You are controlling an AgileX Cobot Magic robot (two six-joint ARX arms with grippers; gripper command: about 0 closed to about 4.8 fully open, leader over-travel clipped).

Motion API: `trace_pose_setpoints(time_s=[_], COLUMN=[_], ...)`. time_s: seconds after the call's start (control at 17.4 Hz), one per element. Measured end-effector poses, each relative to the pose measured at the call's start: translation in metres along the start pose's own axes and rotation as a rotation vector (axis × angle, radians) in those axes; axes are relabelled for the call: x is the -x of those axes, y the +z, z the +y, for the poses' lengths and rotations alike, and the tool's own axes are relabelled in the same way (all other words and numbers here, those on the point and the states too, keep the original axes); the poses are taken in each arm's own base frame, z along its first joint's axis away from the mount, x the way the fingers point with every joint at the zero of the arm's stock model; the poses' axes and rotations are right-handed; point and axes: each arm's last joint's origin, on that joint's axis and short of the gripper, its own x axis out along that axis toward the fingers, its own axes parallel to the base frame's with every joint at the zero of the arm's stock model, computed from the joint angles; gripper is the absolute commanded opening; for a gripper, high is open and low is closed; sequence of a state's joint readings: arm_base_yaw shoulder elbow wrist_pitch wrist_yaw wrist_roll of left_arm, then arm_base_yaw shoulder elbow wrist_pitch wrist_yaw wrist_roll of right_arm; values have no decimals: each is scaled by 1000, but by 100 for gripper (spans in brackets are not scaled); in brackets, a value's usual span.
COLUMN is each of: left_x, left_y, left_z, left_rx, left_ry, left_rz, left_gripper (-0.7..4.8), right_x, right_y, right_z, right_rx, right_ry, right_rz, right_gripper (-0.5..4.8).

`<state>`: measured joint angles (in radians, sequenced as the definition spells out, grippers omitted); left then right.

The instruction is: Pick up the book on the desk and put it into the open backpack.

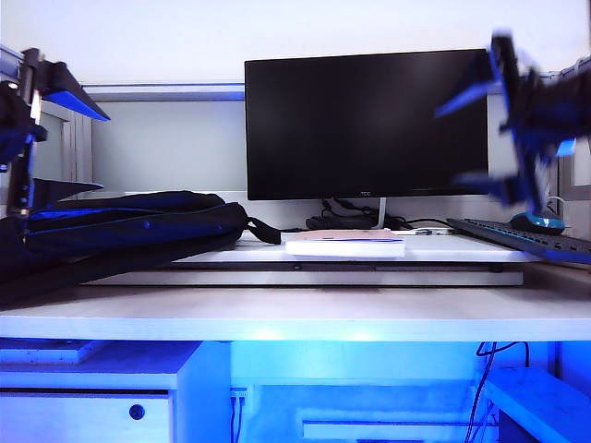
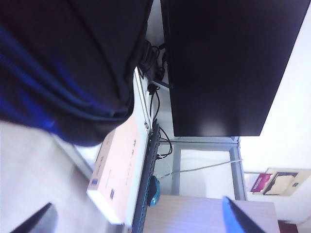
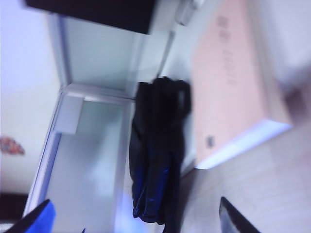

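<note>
While between both spread end effectors (image 1: 32, 129) (image 1: 512, 129), book (image 1: 344, 243) untouched.

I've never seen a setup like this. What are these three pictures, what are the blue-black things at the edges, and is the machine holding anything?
It is a robot with two arms, each ending in a two-finger claw. One picture looks at the desk from in front; the other two come from cameras on the wrists. The left claw hangs open at the left above the dark backpack; the right claw, blurred, is open at the right over the keyboard. Neither holds anything. The pinkish book lies flat on the raised white platform before the monitor.
</note>
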<state>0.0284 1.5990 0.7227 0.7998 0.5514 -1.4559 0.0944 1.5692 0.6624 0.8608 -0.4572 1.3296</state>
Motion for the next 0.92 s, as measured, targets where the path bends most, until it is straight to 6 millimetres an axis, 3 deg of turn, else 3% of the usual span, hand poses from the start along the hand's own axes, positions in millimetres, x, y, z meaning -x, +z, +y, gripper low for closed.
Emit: trace_pose_setpoints(time_s=[0.17, 0.52, 0.92], left_x=[-10, -16, -22], left_y=[6, 11, 19], left_z=[5, 24, 28], left_rx=[-13, 3, -44], left_ry=[3, 56, 60], left_rz=[6, 11, 9], left_gripper=[479, 479, 479], right_x=[-21, -84, -95], right_y=[2, -8, -12], right_z=[-31, -47, -80], right_rx=[-100, -117, -141], right_ry=[-73, -85, -212], right_rz=[19, 97, 23], right_gripper=[432, 432, 432])
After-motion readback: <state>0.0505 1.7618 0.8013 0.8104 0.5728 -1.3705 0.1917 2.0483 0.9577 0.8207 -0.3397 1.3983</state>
